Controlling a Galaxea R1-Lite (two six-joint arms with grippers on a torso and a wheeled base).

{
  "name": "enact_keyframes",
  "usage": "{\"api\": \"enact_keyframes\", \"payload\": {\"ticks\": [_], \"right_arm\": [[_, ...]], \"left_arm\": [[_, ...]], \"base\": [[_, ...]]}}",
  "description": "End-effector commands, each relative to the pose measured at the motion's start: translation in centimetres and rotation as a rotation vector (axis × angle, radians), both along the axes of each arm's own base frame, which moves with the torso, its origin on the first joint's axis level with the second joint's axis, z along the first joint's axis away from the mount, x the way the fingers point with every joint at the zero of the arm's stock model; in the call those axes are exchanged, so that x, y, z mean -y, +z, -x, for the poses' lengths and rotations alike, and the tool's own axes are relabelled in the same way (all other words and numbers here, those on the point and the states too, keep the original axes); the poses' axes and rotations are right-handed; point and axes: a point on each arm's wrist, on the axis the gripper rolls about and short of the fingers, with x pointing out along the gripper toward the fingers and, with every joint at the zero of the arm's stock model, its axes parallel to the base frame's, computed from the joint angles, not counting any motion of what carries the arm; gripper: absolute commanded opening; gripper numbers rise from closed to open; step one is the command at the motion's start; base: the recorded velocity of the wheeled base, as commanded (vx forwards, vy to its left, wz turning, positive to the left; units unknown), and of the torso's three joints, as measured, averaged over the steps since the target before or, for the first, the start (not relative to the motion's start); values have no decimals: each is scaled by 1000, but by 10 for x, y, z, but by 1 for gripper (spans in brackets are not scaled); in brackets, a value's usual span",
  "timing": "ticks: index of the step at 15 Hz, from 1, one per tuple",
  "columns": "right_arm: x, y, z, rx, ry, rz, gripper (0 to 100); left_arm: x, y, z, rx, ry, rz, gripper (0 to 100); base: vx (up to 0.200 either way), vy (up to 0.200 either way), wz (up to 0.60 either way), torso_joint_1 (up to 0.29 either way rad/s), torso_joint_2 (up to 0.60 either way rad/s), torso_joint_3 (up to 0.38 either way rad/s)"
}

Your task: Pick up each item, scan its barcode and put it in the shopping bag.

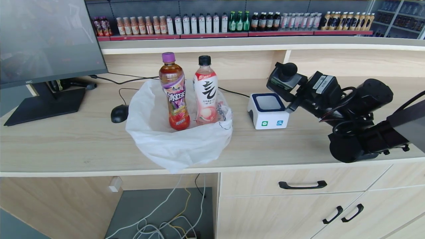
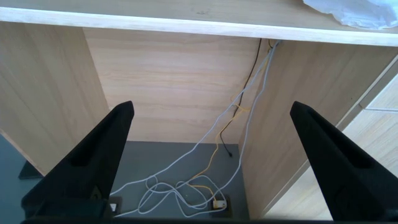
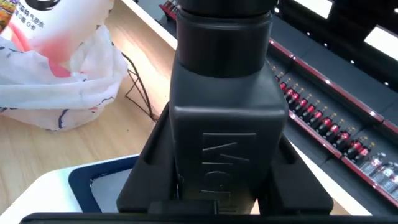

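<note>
Right tool (image 3: 222,186) grips a dark bottle (image 1: 281,79) beside the scanner (image 1: 267,111); a barcode turned away may not read. Left tool (image 2: 211,111) wide, empty.

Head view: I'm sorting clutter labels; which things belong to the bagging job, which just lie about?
Job: white plastic shopping bag; purple-capped red bottle; black-capped pink bottle; white box scanner; black container held by right gripper.
Lying about: black mouse; dark monitor; shelved drink bottles.

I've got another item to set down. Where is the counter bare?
Bare: the front of the counter between monitor stand and shopping bag, and the patch before the scanner. Crowded: over the scanner, where the right gripper holds a black bottle.
</note>
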Motion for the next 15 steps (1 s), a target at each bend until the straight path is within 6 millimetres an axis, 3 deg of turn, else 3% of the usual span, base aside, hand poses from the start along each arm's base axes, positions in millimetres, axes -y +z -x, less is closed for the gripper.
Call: {"api": "enact_keyframes", "payload": {"ticks": [1,10,15], "right_arm": [[2,-4,-4,4,-7,8,0],[-3,-21,-12,9,19,65,0],[-3,-22,-14,20,17,69,0]], "left_arm": [[0,0,0,0,-1,0,100],[0,0,0,0,1,0,100],[0,0,0,0,1,0,100]], "base": [[0,0,0,0,0,0],[0,0,0,0,0,0],[0,0,0,0,0,0]]}}
